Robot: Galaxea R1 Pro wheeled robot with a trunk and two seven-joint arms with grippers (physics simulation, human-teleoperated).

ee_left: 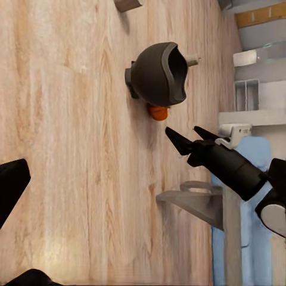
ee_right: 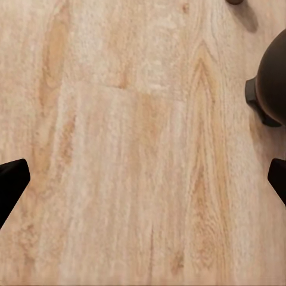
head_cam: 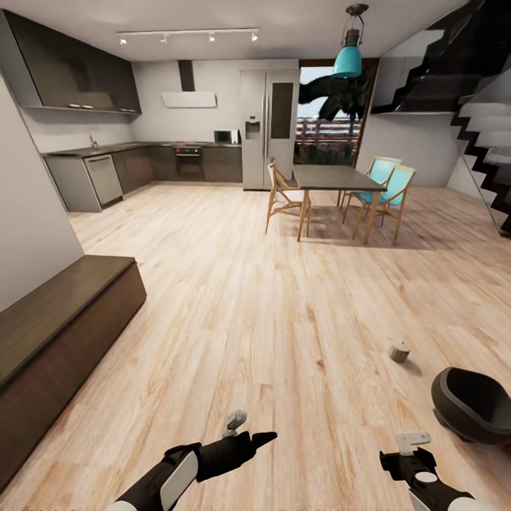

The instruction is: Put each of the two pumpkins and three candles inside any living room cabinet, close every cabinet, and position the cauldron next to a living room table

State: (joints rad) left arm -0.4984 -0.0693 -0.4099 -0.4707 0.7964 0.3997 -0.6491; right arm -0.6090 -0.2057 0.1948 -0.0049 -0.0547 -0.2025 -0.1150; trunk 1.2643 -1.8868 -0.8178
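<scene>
Both our grippers, left (head_cam: 248,434) and right (head_cam: 408,447), hang spread and empty over open floor (head_cam: 270,305). Cauldron (head_cam: 472,404) stands upright at our right, candle (head_cam: 399,351) near it, cabinet (head_cam: 64,333) along the left wall.

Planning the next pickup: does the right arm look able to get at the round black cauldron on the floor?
Probably yes: the round black cauldron sits on bare wooden floor just ahead of the right gripper, nothing lying between them.

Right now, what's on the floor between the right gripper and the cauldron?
Nothing: in the head view, only bare wood floor separates the right gripper from the cauldron; the candle sits farther off.
</scene>
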